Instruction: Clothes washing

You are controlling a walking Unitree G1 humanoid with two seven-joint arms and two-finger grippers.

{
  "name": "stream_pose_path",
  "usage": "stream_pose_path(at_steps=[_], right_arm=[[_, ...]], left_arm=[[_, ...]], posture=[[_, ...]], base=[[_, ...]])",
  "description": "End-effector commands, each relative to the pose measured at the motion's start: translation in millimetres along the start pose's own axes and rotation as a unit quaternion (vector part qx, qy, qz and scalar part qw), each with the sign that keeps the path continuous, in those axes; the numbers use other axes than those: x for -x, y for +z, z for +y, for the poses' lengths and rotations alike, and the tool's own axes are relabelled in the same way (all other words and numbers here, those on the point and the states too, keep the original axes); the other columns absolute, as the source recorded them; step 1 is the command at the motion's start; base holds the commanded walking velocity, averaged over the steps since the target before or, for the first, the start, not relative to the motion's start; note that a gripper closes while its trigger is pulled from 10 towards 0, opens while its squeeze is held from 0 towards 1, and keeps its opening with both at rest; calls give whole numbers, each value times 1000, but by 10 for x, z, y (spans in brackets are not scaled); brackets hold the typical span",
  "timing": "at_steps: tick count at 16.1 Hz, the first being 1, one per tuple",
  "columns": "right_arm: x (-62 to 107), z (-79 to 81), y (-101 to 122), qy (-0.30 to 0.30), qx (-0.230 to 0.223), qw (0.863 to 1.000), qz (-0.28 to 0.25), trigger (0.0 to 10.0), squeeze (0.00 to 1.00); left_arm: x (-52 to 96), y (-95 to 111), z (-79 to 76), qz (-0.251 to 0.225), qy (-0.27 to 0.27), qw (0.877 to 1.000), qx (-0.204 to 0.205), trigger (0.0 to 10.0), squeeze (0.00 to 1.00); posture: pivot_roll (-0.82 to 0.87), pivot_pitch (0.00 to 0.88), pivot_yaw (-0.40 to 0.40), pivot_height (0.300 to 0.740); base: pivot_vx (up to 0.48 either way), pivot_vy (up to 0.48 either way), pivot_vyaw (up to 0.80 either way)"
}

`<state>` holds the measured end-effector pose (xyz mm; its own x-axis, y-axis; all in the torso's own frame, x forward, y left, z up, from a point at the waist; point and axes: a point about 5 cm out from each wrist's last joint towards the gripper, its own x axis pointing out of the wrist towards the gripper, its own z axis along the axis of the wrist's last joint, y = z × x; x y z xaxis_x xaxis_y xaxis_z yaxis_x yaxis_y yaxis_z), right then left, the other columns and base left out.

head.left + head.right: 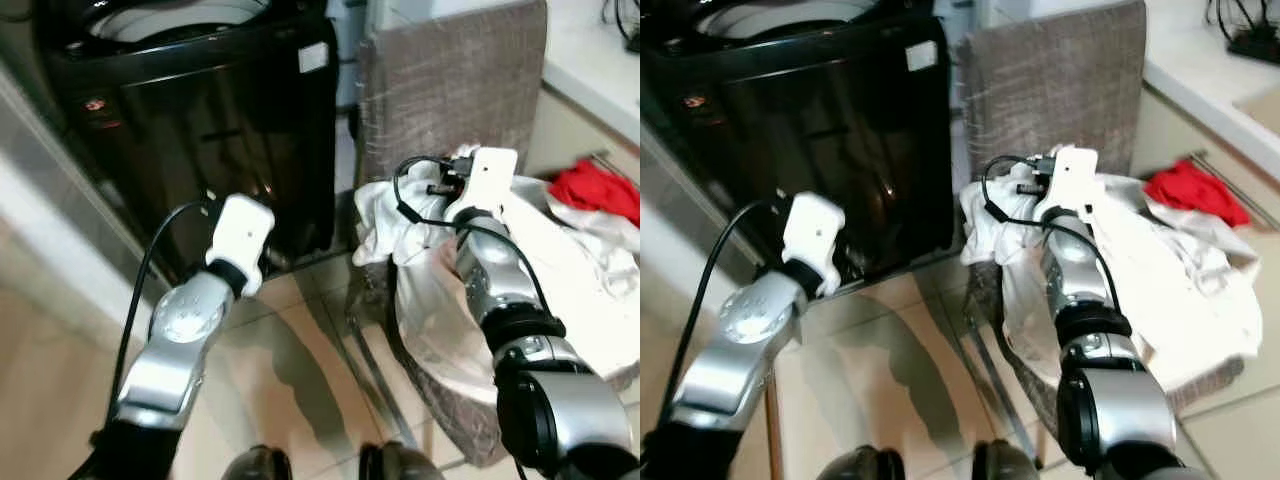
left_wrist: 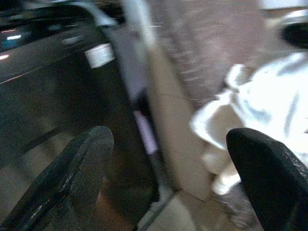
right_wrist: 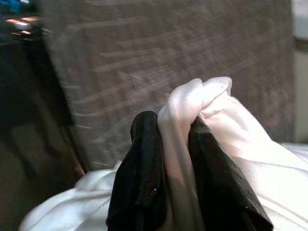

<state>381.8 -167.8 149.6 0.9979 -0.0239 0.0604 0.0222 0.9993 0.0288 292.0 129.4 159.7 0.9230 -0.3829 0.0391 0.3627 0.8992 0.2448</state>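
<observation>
Over the chair [image 1: 440, 80], right gripper [image 3: 175, 144] pinches white cloth [image 3: 240, 144] (left gripper [image 2: 168, 159] spread wide).

Two arms are seen, each clad in brushed silver shells with rounded, domed joint covers. The left arm [image 1: 175, 345] carries a disc-shaped cap at its elbow joint, and a thin black cable [image 1: 140, 290] is looped along its outer side. Each wrist is capped by a white rectangular block [image 1: 243, 232], joined to the silver forearm by a black collar. The right arm [image 1: 500, 290] is banded with black rings between its segments, and black cables [image 1: 420, 185] are coiled about its wrist. Long matte black fingers [image 3: 144, 187] with rounded tips are fitted. Two dark rounded feet [image 1: 258, 464] are seen nearest
</observation>
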Motion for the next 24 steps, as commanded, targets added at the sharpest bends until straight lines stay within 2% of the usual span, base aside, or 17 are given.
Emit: stream_pose_path(at_steps=[1,5,7,9,10,11,12,15,18,19,20,21,22,23,24], right_arm=[[30,82,-10,23,9,1000,-11,0,0],[128,183,-154,47,22,999,-2,0,0],[144,132,-190,34,33,999,4,0,0],[211,-289,-329,-90,54,994,39,0,0],[229,-380,-341,-115,57,991,42,0,0],[282,-579,-357,-174,55,982,44,0,0],[326,-706,-380,-211,53,975,50,0,0],[451,-911,-497,-266,55,959,76,0,0],[648,-1082,-654,-320,67,940,100,0,0],[818,-1172,-811,-356,75,922,134,0,0],[913,-1210,-905,-372,76,911,157,0,0],[1051,-1236,-1070,-385,72,897,204,0,0],[1090,-1225,-1128,-382,64,896,218,10000,0],[1093,-1200,-1152,-375,44,900,217,10000,1000],[1001,-1167,-1053,-360,41,914,182,10000,1000]], left_arm=[[16,-85,116,15,48,999,3,10000,0],[-9,-148,151,24,82,996,-4,10000,0],[-11,-151,132,23,77,997,-6,10000,0],[-1,-165,135,23,77,997,-10,10000,0],[2,-167,143,23,77,997,-10,10000,0],[10,-172,155,24,74,997,-15,10000,0],[15,-176,159,24,72,997,-17,10000,0],[10,-172,157,24,61,998,-21,10000,0],[-8,-146,144,20,48,998,-24,10000,0],[-3,-146,134,20,42,999,-25,10000,0],[-1,-146,131,21,39,999,-26,10000,0],[7,-146,128,21,35,999,-26,10000,0],[9,-147,129,22,34,999,-26,10000,0],[6,-148,127,23,29,999,-28,10000,0],[0,-143,131,23,26,999,-30,10000,0]], posture=[[-58,0,9,740],[-59,0,3,740],[-59,0,3,740],[-56,0,11,740],[-56,0,11,740],[-58,0,23,740],[-58,0,23,740],[-68,0,42,740],[-79,0,54,740],[-81,0,57,740],[-82,0,59,740],[-85,7,64,740],[-88,15,70,740],[-90,21,75,740],[-93,26,82,740]], base=[[0,0,669],[0,0,583],[0,0,513],[0,0,469],[0,0,469],[0,0,0],[0,0,0],[0,0,0],[0,0,0],[0,0,0],[0,0,0],[0,0,0],[0,0,0],[0,0,0],[0,0,0]])
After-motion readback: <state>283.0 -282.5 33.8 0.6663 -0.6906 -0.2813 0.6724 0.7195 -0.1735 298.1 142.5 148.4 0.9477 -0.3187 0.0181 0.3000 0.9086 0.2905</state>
